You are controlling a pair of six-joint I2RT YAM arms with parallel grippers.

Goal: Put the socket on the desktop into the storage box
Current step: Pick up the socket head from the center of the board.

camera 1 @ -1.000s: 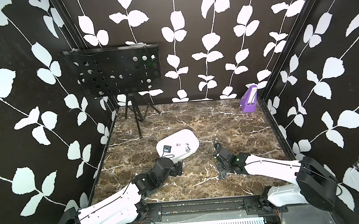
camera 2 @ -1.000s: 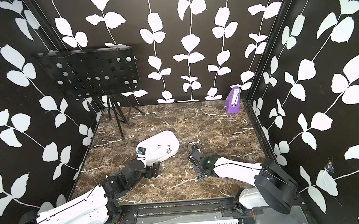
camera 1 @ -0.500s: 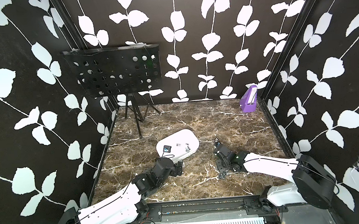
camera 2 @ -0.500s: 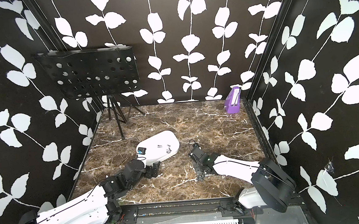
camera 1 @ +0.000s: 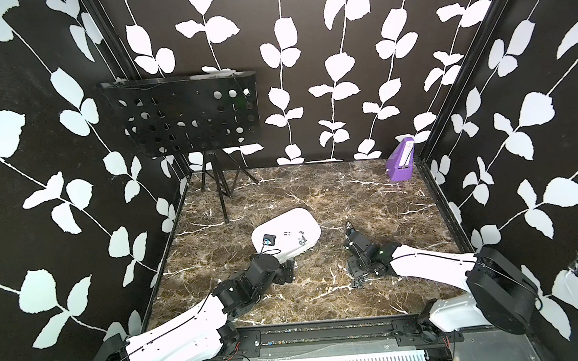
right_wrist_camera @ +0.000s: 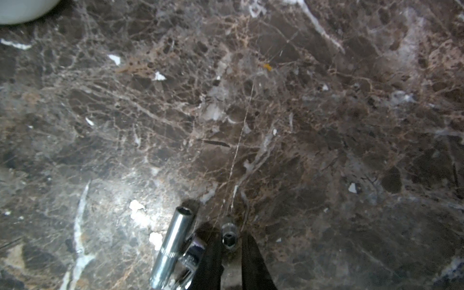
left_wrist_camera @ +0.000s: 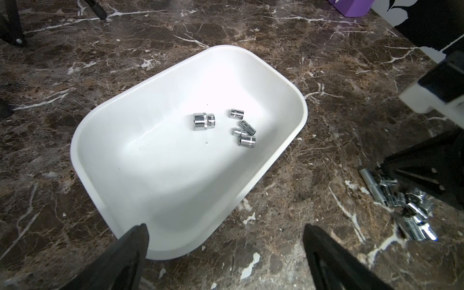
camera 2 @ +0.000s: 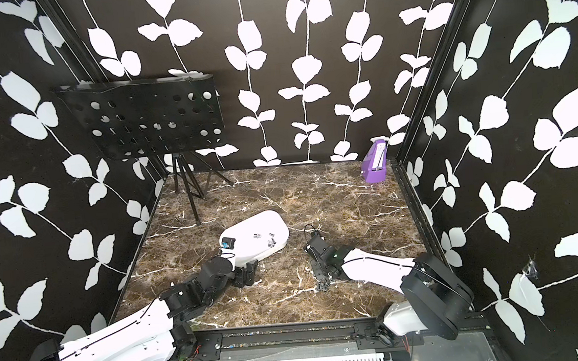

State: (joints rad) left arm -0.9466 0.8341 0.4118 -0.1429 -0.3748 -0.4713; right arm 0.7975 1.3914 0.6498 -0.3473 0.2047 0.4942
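The right gripper (right_wrist_camera: 232,247) sits low on the pile (camera 1: 357,281) of loose sockets on the desktop (camera 1: 317,193), to the right of the box (camera 1: 305,222). In the right wrist view its jaws are drawn in narrow around a small socket (right_wrist_camera: 229,237), with a finger (right_wrist_camera: 213,251) close at each side. The socket stands on end on the marble and has not been lifted. A long socket (right_wrist_camera: 173,241) lies just beside it.

Compared with a second ago, the right forearm lies a little lower and its elbow has drifted slightly toward the middle. The gripper stays over the same spot. The pile, the box and the left arm have not moved.

The left gripper (left_wrist_camera: 226,227) is at the box's near rim, jaws spread wide and holding nothing. Whether it touches the rim cannot be told.

The box lies askew in the middle of the desktop. Five sockets are already in it: a larger socket (left_wrist_camera: 204,121) and four small sockets (left_wrist_camera: 247,141) near it, three of them bunched together.

A stand (camera 1: 183,115) is at the far left, and a purple box (camera 1: 401,165) stands in the far right corner.
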